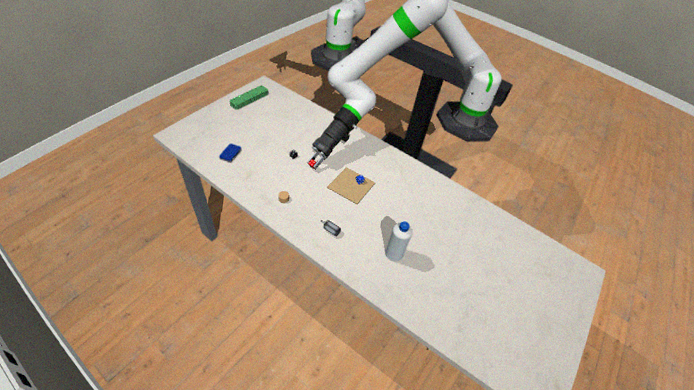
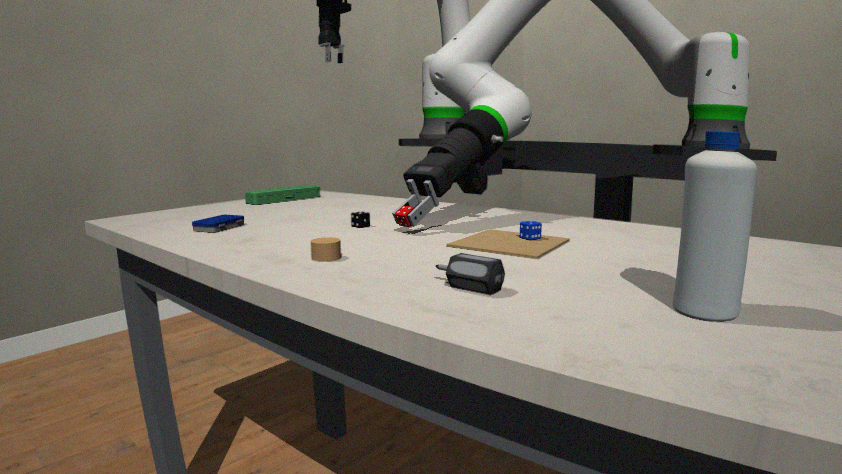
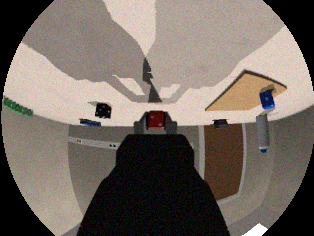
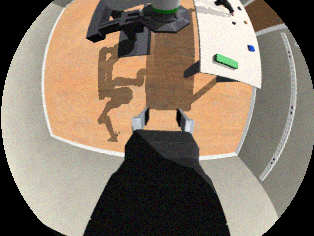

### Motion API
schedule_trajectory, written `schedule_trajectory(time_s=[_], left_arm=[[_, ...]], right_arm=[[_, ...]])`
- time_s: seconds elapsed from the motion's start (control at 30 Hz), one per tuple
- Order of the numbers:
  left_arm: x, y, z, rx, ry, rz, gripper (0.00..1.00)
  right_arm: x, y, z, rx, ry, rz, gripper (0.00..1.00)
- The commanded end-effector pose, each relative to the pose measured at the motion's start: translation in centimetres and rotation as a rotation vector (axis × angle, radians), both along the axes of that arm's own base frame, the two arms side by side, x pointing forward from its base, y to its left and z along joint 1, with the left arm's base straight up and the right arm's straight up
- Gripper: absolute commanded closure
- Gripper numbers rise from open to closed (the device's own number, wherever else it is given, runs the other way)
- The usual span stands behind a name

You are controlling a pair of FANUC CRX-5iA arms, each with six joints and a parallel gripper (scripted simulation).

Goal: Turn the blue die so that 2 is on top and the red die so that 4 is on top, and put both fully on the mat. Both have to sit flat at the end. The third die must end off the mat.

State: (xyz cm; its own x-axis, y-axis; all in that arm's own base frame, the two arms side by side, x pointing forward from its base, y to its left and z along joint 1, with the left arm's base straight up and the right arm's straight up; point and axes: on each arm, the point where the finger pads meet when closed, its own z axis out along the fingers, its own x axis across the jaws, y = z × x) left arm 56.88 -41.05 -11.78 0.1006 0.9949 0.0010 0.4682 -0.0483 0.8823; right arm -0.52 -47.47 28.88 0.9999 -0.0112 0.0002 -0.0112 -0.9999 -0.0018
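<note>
Low and slanted, left jaws pinching the red die (image 1: 312,163) (image 2: 403,216) (image 3: 156,120), seemingly just above the table (image 1: 473,303) (image 2: 377,294) (image 3: 195,95) (image 4: 225,37).

High top view, low close exterior, both facing table (image 1: 461,302) (image 2: 589,365), wrist views perhaps tool-mounted

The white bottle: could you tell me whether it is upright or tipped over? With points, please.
Upright: the bottle (image 1: 397,244) (image 2: 714,235) (image 3: 262,132) stands on its base, blue cap uppermost.
</note>
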Motion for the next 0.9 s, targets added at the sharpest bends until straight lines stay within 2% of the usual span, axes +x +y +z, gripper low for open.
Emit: schedule_trajectory(time_s=[0.0, 0.87], left_arm=[[0.05, -0.05, 0.10, -0.001, -0.001, 0.000, 0.51], [0.05, -0.05, -0.69, -0.001, -0.001, 0.000, 0.51]], right_arm=[[-0.01, -0.02, 0.08, -0.002, 0.000, 0.000, 0.00], [-0.01, -0.02, 0.08, -0.002, 0.000, 0.000, 0.00]])
